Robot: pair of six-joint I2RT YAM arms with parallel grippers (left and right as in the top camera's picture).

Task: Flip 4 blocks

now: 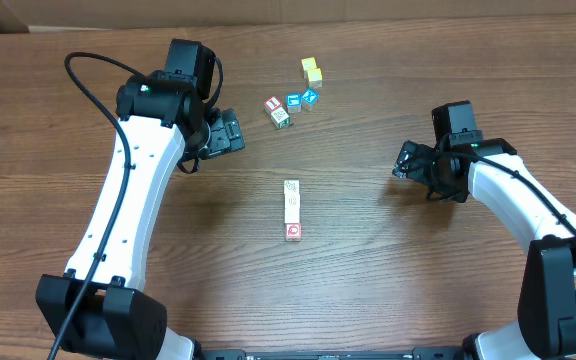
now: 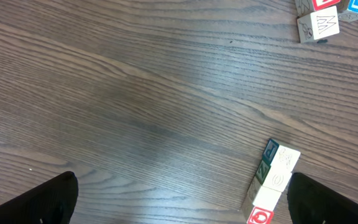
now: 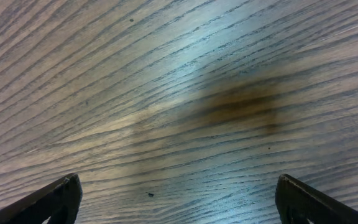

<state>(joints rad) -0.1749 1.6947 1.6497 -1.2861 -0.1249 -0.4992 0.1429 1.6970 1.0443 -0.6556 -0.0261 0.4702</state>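
The blocks (image 1: 292,209) lay in a row near the centre of the wood-grain table (image 1: 388,260). Their letters were too small to read, and the row's near end was cut off in the left wrist view. The left gripper (image 1: 230,132) and right gripper (image 1: 405,160) gaped wide, both empty. Farther off sat what looked like blue-faced cubes (image 1: 294,101) and two yellow cubes (image 1: 311,68).

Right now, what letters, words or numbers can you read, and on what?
"M" or "W", in grey, on the pale block at the top.
Row of blocks: teal and red marks, too blurred to read.
Blue-faced cubes: white marks, too small.
No words, brands or numbers.
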